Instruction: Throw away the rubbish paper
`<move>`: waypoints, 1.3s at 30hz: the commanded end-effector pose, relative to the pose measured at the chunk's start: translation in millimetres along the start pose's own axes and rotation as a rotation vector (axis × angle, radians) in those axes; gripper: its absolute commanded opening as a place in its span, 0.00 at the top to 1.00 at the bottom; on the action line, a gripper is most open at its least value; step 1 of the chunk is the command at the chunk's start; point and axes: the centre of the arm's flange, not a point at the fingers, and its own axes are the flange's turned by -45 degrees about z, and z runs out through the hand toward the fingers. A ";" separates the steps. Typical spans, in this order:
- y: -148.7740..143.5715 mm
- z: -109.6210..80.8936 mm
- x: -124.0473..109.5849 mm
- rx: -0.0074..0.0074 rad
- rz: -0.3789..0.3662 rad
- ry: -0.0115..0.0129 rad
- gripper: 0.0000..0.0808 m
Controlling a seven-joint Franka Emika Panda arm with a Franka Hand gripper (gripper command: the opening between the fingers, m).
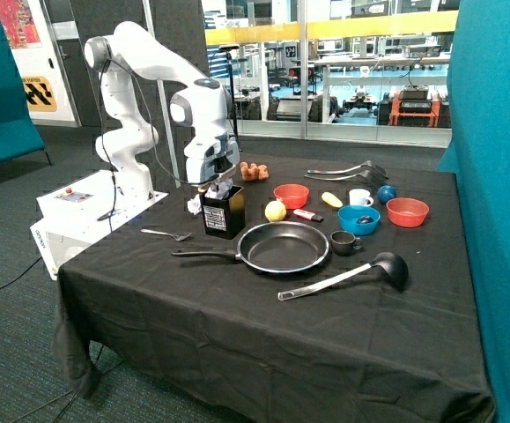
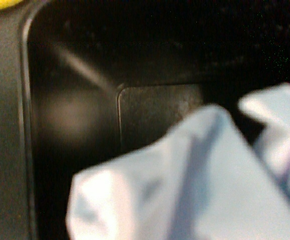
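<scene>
A black box (image 1: 225, 217) stands on the black tablecloth beside the frying pan. My gripper (image 1: 218, 189) is lowered into the box's open top. In the wrist view a crumpled white paper wad (image 2: 185, 185) hangs close to the camera, above the box's dark floor (image 2: 155, 112), so the gripper holds it inside the box mouth. A second white paper wad (image 1: 194, 205) lies on the table, touching or nearly touching the box's side that faces the robot base.
A lemon (image 1: 275, 211) lies by the box, a frying pan (image 1: 283, 247) in front of it, and a fork (image 1: 168, 234) nearby. Behind are a brown lumpy toy (image 1: 254, 171), red bowls (image 1: 291, 195), a blue bowl (image 1: 358, 218) and a white mug (image 1: 359, 197), and a ladle (image 1: 351, 273) lies beside the pan.
</scene>
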 end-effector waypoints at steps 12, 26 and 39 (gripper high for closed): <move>3.0 5.7 -6.7 -0.0051 0.033 0.0005 0.07; -10.6 -7.3 -3.9 -0.0051 -0.035 0.0003 0.11; -68.9 -27.6 -30.7 -0.0051 -0.288 -0.0003 0.13</move>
